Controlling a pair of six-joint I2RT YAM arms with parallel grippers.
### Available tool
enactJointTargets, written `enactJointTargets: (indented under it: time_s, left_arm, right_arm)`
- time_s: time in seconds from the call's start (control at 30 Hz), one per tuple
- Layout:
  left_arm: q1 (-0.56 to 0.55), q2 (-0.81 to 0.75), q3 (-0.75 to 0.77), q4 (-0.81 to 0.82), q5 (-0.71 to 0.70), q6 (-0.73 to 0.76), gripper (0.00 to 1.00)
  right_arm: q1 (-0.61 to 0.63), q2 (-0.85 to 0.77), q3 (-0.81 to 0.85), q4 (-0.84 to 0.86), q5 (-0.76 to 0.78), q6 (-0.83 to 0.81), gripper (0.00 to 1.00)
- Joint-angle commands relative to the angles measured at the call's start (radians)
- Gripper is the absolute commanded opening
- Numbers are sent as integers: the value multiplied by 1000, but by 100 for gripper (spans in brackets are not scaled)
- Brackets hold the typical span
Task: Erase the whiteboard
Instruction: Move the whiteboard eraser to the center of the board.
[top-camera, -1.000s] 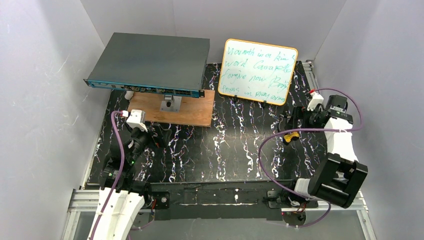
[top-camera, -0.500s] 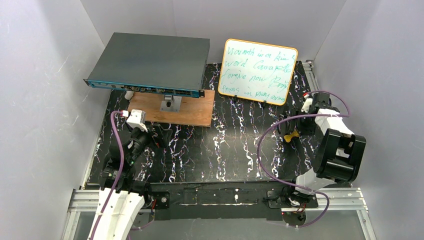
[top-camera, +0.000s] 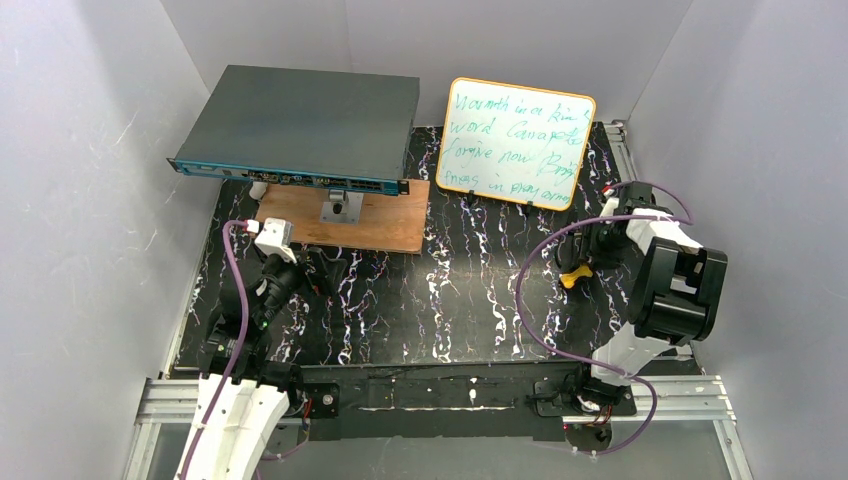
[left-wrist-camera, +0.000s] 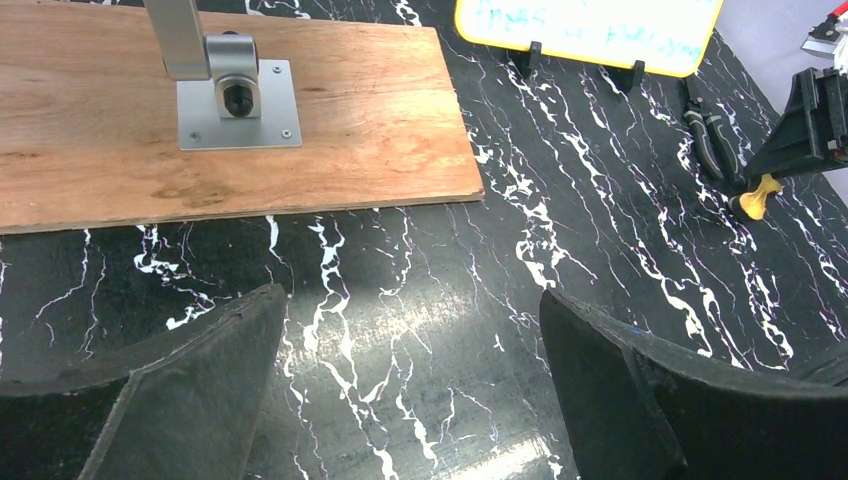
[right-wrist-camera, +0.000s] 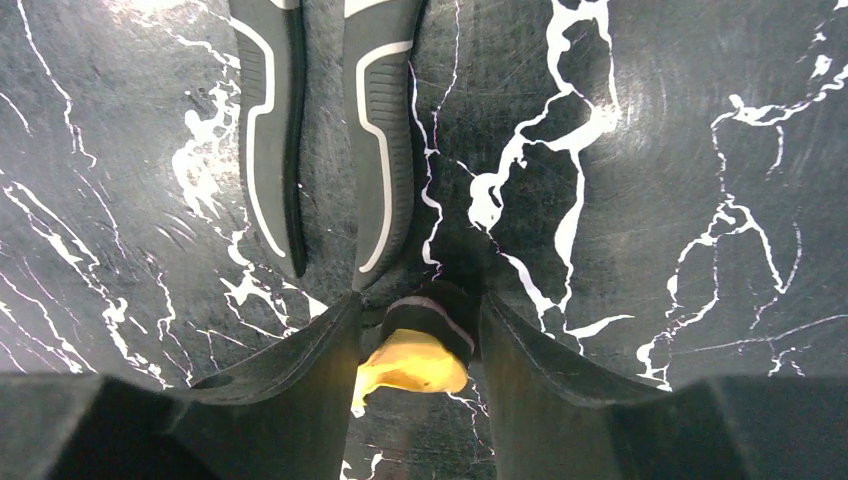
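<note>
Left fingers (left-wrist-camera: 200, 400) are standing wide apart over bare surface. The left gripper (left-wrist-camera: 410, 300) is hovering well above the black marbled table (top-camera: 450, 310), just in front of the wooden board (top-camera: 345, 218).

Right fingers (right-wrist-camera: 300, 390) are bracketing a small yellow-tipped item (right-wrist-camera: 412, 362) with a dark band, one finger close on each side. Can't tell whether they are actually gripping it or only flanking it. The right gripper (right-wrist-camera: 420, 305) is pointing down at the table, well to the right of the wooden board.

A pair of pliers (right-wrist-camera: 385, 140) is lying flat on the table, also well right of the wooden board. Its handle ends are sitting just beside the yellow-tipped item, with the handles running away from the right gripper.

The whiteboard (top-camera: 518, 143) is leaning upright on two small black feet, just right of the wooden board and a little farther back, apart from it. Green handwriting is covering its face, and neither gripper is touching it.

A dark-grey flat box (top-camera: 300, 125) is sitting raised above the rear of the wooden board, on a metal bracket (left-wrist-camera: 235, 95) screwed to it.
</note>
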Motion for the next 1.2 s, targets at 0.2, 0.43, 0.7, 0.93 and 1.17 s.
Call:
enactJointTargets:
  time_s: [0.2, 0.43, 0.7, 0.93, 1.17]
  left_arm:
    - [-1, 3, -3, 19, 21, 8, 98]
    - [-1, -1, -3, 19, 30, 8, 98]
    - [-1, 1, -3, 22, 33, 10, 98]
    - [-1, 6, -6, 35, 73, 11, 98]
    - [-9, 9, -38, 134, 312, -15, 98]
  right_arm:
    - [20, -62, 7, -29, -8, -40, 61]
    - [19, -26, 19, -70, -22, -72, 62]
    - [21, 18, 31, -91, -21, -77, 53]
    - [28, 33, 34, -125, -82, -95, 31]
    - [70, -14, 30, -147, -191, -119, 10]
